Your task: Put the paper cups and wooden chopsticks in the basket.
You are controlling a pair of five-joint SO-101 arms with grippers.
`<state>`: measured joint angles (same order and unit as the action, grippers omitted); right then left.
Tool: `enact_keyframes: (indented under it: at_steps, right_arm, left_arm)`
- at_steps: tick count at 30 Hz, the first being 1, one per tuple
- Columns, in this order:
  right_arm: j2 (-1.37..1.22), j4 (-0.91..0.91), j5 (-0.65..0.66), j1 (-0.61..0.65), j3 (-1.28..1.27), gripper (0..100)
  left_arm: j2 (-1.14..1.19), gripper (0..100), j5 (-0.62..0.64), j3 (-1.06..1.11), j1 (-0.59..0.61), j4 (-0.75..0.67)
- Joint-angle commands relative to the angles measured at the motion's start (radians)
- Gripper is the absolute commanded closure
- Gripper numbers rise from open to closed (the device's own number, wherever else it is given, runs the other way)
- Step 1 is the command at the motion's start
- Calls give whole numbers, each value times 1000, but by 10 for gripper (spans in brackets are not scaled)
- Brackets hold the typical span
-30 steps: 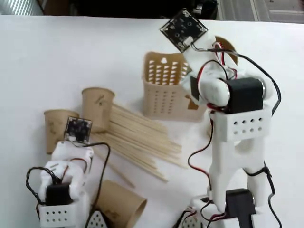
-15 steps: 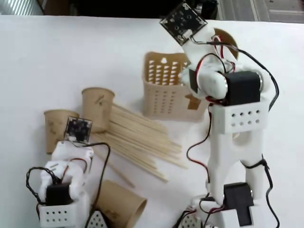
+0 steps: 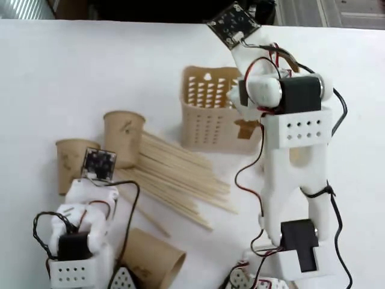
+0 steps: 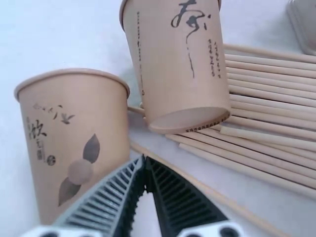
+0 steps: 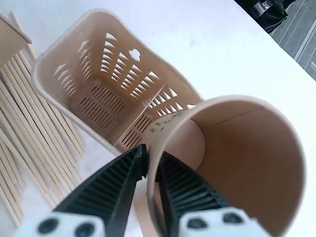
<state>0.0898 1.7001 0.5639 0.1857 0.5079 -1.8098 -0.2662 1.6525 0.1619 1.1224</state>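
Observation:
My right gripper (image 5: 148, 154) is shut on the rim of a brown paper cup (image 5: 247, 158), held tilted right beside the open top of the beige slotted basket (image 5: 108, 84). In the high view the right arm covers the basket's (image 3: 207, 111) right side. My left gripper (image 4: 144, 162) is shut on nothing, low over the table just in front of two paper cups (image 4: 74, 143) (image 4: 180, 64). These two cups (image 3: 72, 162) (image 3: 123, 135) stand left of the wooden chopsticks (image 3: 180, 174), which lie spread in a pile. Another cup (image 3: 153, 259) lies on its side beside the left arm.
The white table (image 3: 90, 66) has free room at the back left. The left arm (image 3: 84, 223) sits at the front left edge, the right arm's base (image 3: 298, 247) at the front right. Dark floor lies beyond the table's far edge.
The right arm has stretched farther toward the back of the table with the cup still in its gripper. The left arm, cups and chopsticks have not moved.

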Motion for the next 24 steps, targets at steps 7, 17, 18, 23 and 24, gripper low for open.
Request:
enact_keyframes:
  at_steps: [7, 17, 18, 23, 24]
  right_arm:
    - [-45, 5, -63, 1, 44, 762]
    - [117, 10, -60, -130, 117, 754]
    - [127, 12, -60, -171, 101, 754]
    - [133, 12, -60, -380, -41, 753]
    - [130, 8, -60, -412, -72, 752]
  left_arm:
    - [-13, 976, -6, -14, 8, -25]
    - [-13, 976, -6, -14, 7, -25]
    - [-13, 976, -6, -14, 7, -25]
    - [-13, 976, -6, -14, 7, -25]
    - [-13, 976, -6, -14, 7, -25]
